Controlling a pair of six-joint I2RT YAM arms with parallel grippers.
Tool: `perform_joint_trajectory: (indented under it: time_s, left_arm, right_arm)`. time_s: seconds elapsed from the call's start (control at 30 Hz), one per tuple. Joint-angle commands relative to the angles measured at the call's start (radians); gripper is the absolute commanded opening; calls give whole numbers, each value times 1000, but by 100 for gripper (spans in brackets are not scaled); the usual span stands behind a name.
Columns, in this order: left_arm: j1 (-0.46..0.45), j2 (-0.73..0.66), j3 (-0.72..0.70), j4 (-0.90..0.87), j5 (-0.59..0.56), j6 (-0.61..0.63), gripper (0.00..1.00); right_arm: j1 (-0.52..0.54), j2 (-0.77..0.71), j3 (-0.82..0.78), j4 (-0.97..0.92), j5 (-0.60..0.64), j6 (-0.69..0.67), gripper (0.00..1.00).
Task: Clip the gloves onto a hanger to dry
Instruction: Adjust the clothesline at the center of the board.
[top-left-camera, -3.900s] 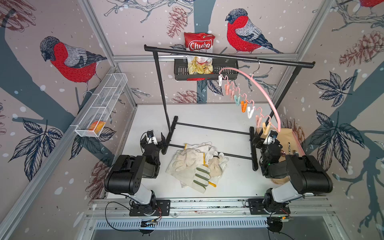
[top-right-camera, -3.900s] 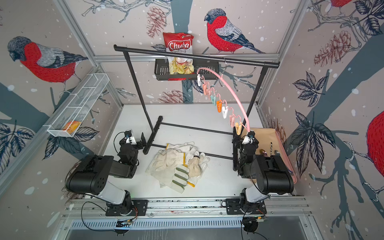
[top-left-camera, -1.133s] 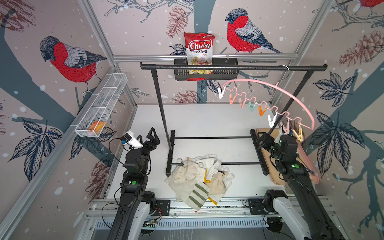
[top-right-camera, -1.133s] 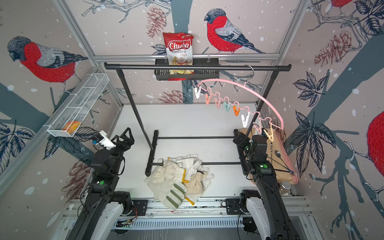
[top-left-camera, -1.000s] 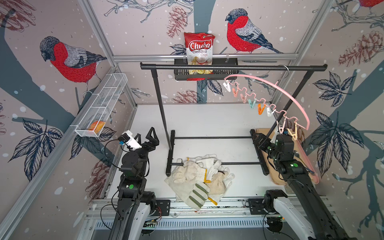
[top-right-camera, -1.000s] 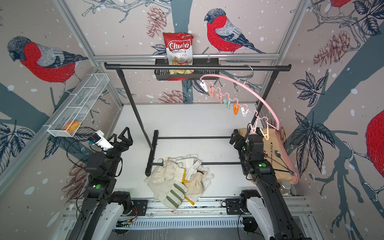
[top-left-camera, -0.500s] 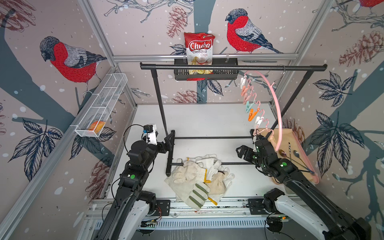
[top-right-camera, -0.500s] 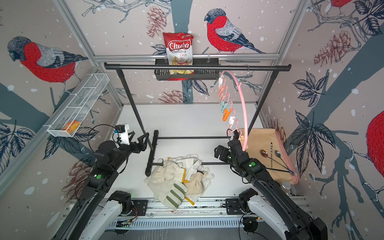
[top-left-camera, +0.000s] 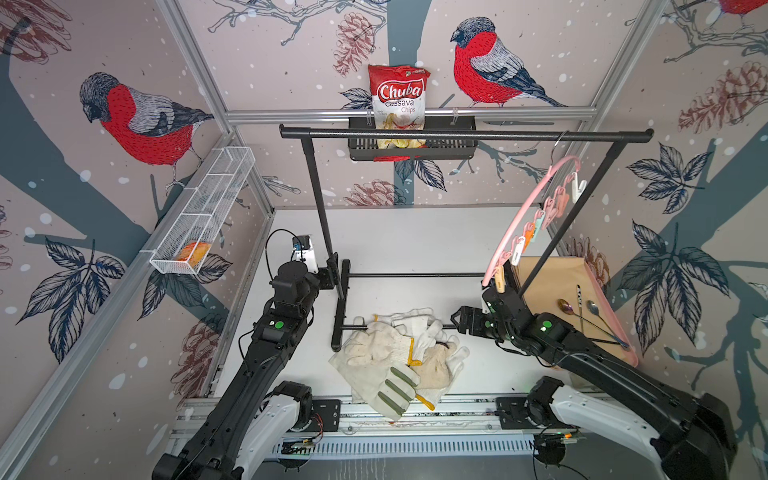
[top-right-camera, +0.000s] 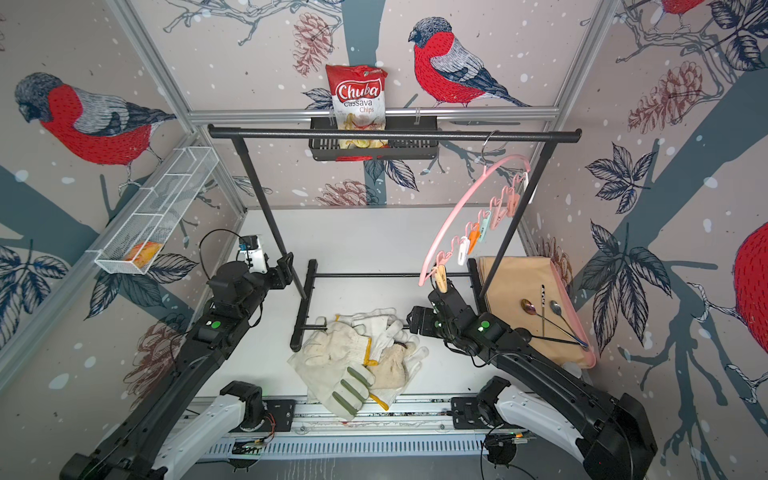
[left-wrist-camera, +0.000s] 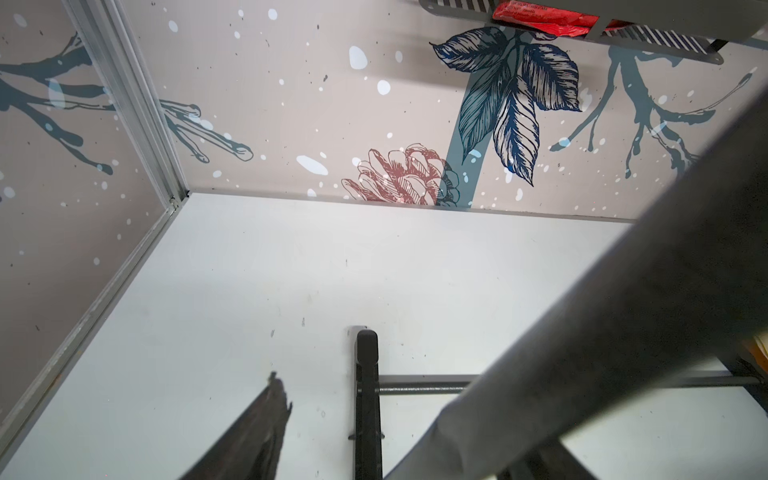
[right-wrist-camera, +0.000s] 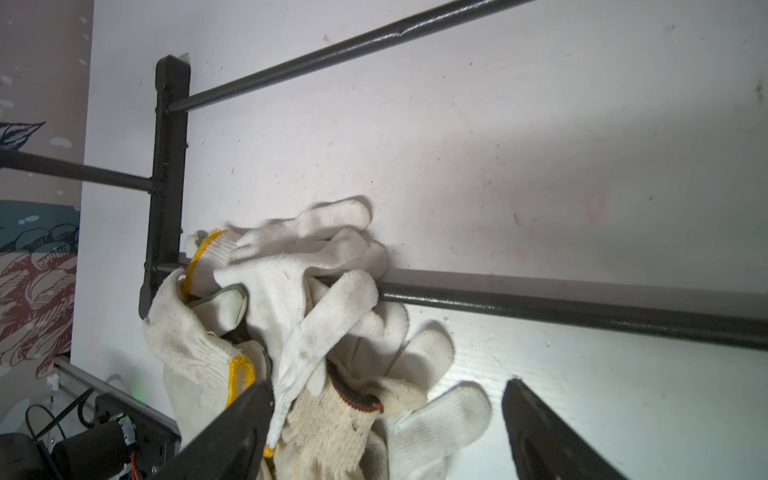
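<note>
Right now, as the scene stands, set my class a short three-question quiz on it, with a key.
1. True or false: the gloves are clipped to the hanger.
2. The hanger's hook is on: A) the rack's top bar; B) the wire basket; C) the chip bag.
3. Fill in: the right tool is ____ and holds nothing.
Key: 1 false, they lie piled on the table; 2 A; 3 open.
</note>
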Motion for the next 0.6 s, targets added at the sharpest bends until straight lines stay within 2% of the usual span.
perform_joint_trajectory:
  time_s: [0.0, 0.2, 0.37, 0.57]
  left_arm:
    - [-1, 58, 29, 151, -34, 44, 70]
    - [0, 202, 79, 266, -29, 57, 65]
    - [-1, 314, 136, 323, -16, 79, 65]
    - [10, 363, 155, 373, -6, 84, 65]
  right_arm:
    - [36, 1, 8, -21, 0, 15, 85]
    - [94, 39, 33, -36, 12, 14, 82]
    - [178, 104, 77, -65, 38, -8, 82]
    - [250, 182, 126, -104, 70, -21, 83]
